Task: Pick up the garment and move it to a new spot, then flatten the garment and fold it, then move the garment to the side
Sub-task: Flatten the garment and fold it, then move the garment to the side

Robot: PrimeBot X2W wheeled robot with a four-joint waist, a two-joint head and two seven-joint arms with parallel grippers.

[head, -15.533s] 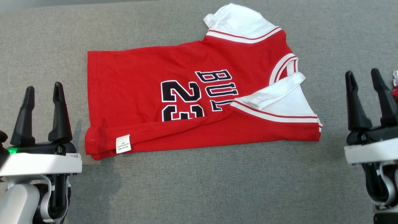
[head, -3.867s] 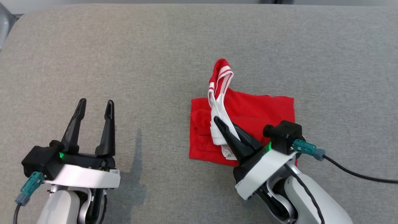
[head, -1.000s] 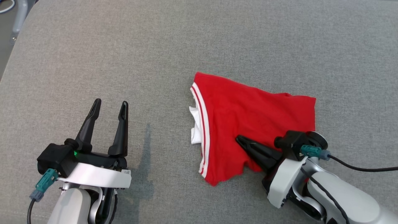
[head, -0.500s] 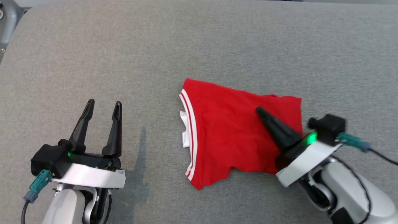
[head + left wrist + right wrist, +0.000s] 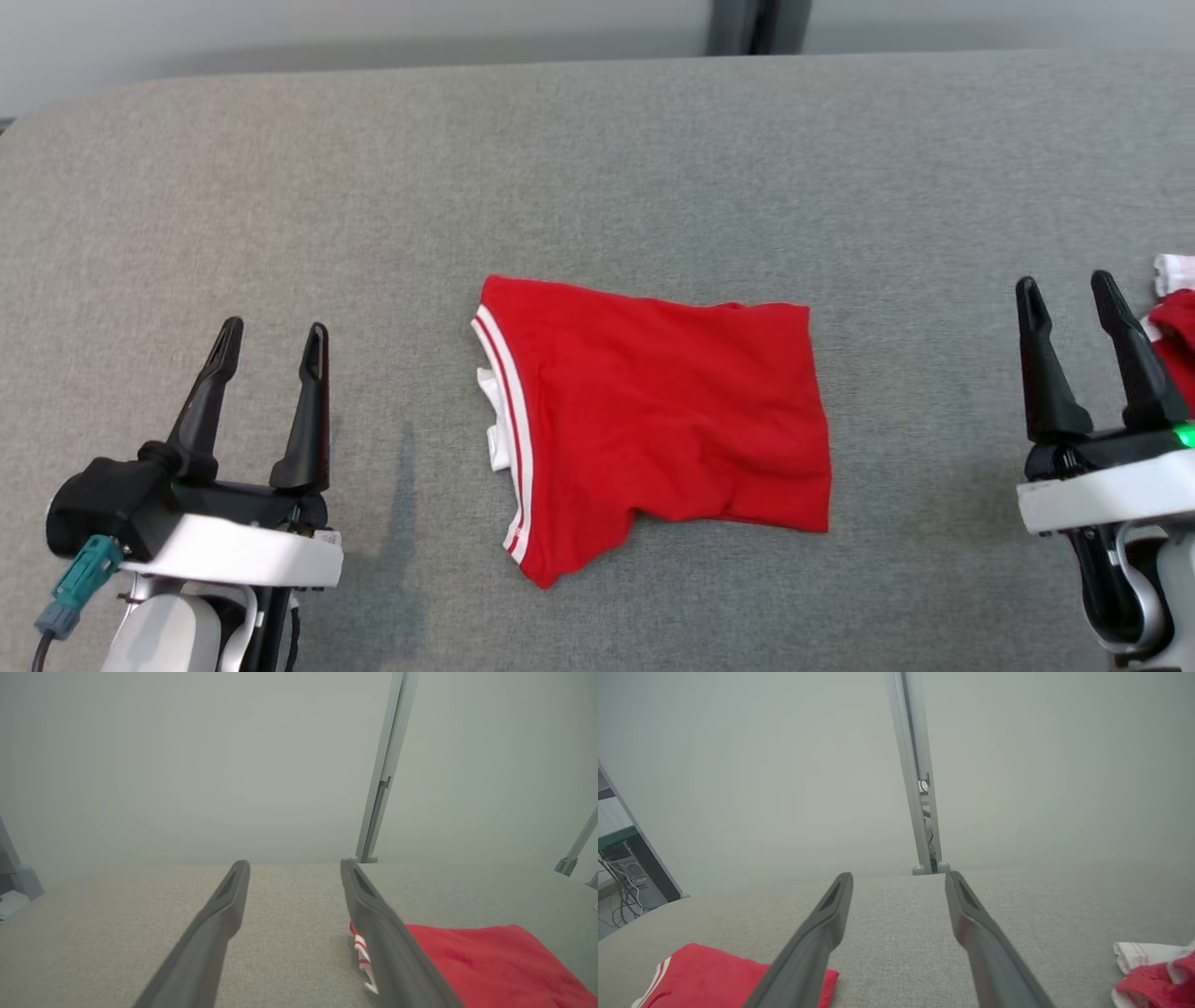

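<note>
– Worktop first, please. What lies on it?

– It is a wide grey fabric-covered worktop [image 5: 597,140]. Near its middle lies the folded red jersey with white striped trim [image 5: 663,420]. The jersey is flat, a compact packet with some wrinkles, and one corner sticks out toward the robot.

– Which way does it lie from the arms?

– Between them. From the left end effector [image 5: 274,327] it is to the right and slightly ahead. From the right end effector [image 5: 1063,278] it is to the left. Its long axis goes across, from one arm toward the other, though only by a little. The striped edge faces the left arm, and I judge that arm to be a little nearer.

– And the pose of the arms?

– Both are low at the near side, with the fingers pointing forward, almost level with the worktop. Each end effector has its two dark fingers apart with nothing between them. Neither touches the jersey.

– Anything smaller?

– Yes, a small crumpled red and white cloth bundle [image 5: 1174,308] lies just beside the right end effector, on its outer side. I think the fold is done and only the move to the side is left.
</note>
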